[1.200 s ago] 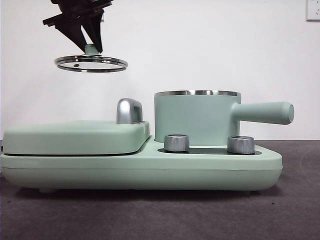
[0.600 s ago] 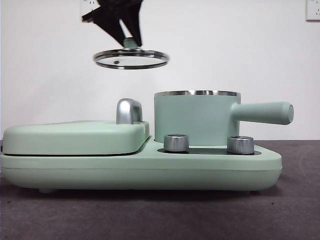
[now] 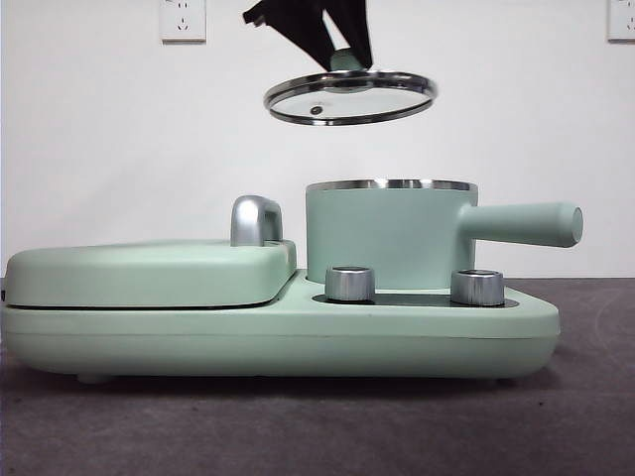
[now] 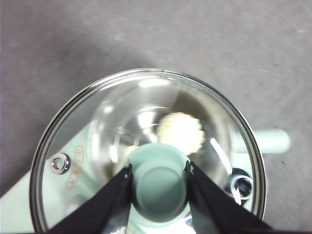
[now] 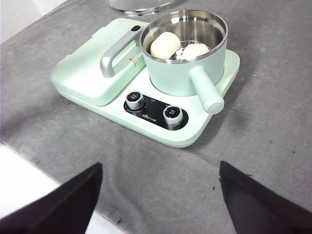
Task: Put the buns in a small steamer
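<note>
Both buns lie inside the small steamer [image 5: 183, 73]: the smooth cream bun [image 5: 165, 45] and the ridged white bun [image 5: 195, 50] beside it. In the front view the steamer [image 3: 387, 236] hides them behind its wall. My left gripper [image 3: 347, 58] is shut on the green knob [image 4: 160, 183] of the glass lid [image 3: 349, 96], which hangs slightly tilted above the pot's left half. Through the lid glass [image 4: 97, 126] the ridged bun [image 4: 181, 130] shows below. My right gripper [image 5: 161, 195] stands open, well back from the appliance and above the table's near edge.
The pot's long handle [image 3: 523, 223] sticks out to the right. A flat hinged griddle [image 3: 149, 270] with a chrome handle [image 3: 256, 220] sits left of the pot on the same green base [image 3: 298, 342]. Two steel knobs [image 3: 350, 283] [image 3: 478, 287] stand in front.
The left gripper has carried the lid to the right and slightly up, from over the griddle to above the steamer. The lid now tilts a little.
</note>
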{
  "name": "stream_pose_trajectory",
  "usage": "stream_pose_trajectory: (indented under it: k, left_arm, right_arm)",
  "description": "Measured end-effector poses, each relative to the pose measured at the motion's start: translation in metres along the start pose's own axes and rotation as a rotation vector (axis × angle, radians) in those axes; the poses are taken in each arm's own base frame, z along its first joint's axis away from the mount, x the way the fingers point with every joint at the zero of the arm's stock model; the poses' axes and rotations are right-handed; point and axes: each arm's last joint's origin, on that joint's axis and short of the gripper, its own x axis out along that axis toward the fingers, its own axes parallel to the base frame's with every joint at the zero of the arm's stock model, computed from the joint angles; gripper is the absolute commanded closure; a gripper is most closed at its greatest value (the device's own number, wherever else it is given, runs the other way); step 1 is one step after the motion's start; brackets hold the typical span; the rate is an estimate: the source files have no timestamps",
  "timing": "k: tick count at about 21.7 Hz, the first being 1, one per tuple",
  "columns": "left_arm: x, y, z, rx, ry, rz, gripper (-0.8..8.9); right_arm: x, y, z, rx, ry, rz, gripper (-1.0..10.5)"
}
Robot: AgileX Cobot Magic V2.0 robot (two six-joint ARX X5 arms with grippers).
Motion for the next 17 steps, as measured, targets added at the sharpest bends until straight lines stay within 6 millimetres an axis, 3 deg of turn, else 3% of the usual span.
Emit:
stream_pose_trajectory:
  k: [8,14,17]
  left_arm:
    - [0.003,-0.011,0.005,0.028,-0.042,-0.013,7.67]
    - [0.041,-0.006,0.003,0.018,0.035,-0.02,7.91]
    - [0.049,-0.008,0.002,0.021,0.052,-0.025,7.91]
  right_arm:
    - [0.0,0.0,0.0,0.0,0.001,0.005,5.7]
    - [0.0,0.0,0.0,0.0,0.0,0.004,5.7]
    - [0.0,0.0,0.0,0.0,0.0,0.003,5.7]
